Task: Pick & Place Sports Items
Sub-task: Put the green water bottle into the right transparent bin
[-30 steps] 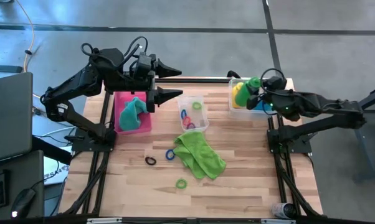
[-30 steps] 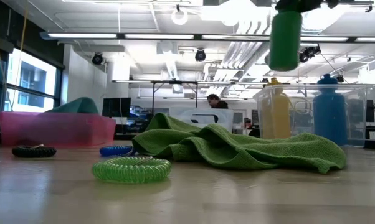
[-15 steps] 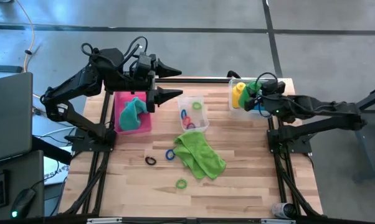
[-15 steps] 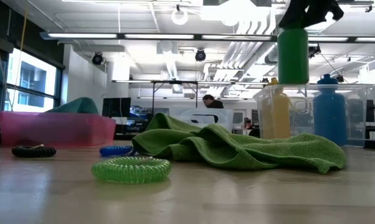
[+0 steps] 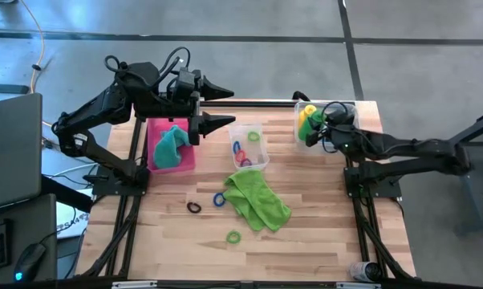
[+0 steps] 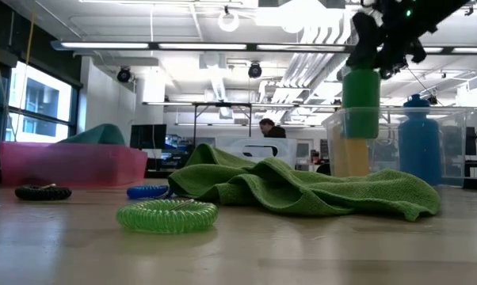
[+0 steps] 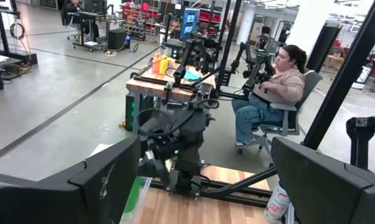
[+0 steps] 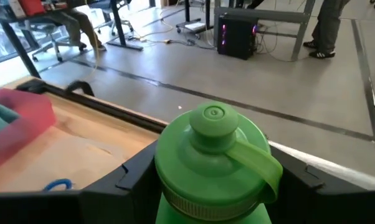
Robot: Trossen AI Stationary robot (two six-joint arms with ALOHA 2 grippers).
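Note:
My right gripper [image 5: 320, 132] is shut on the green bottle [image 6: 360, 103], which stands partly inside the clear box [image 6: 452, 119] at the table's far right. The yellow bottle [image 6: 349, 158] and the blue bottle [image 6: 419, 138] stand in that box. The lime green towel [image 5: 257, 199] lies crumpled mid-table. The teal towel [image 5: 169, 146] lies in the pink tray [image 5: 189, 159]. Green [image 5: 233, 237], blue [image 5: 219, 199] and black [image 5: 194, 207] rings lie on the wood. My left gripper [image 5: 225, 105] hangs open over the far left, holding nothing. My right gripper pinches the green bottle just below its cap, at the shoulder [image 8: 175, 186], one finger [image 8: 128, 177] on each side. The fingers come roughly level from the table's right side. The bottle stays upright, its lower half below the box's rim and clear of the box's floor.
A second clear box [image 5: 249, 144] with several rings stands mid-table, far side, between the pink tray and the bottle box. The wood in front of the towel toward the near edge holds only the green ring. A person sits beyond the table in the left wrist view [image 7: 268, 93].
My right gripper has moved down and toward the table's left with the green bottle. The bottle has stayed upright and gone from high above the clear box to partly inside it, in front of the yellow bottle.

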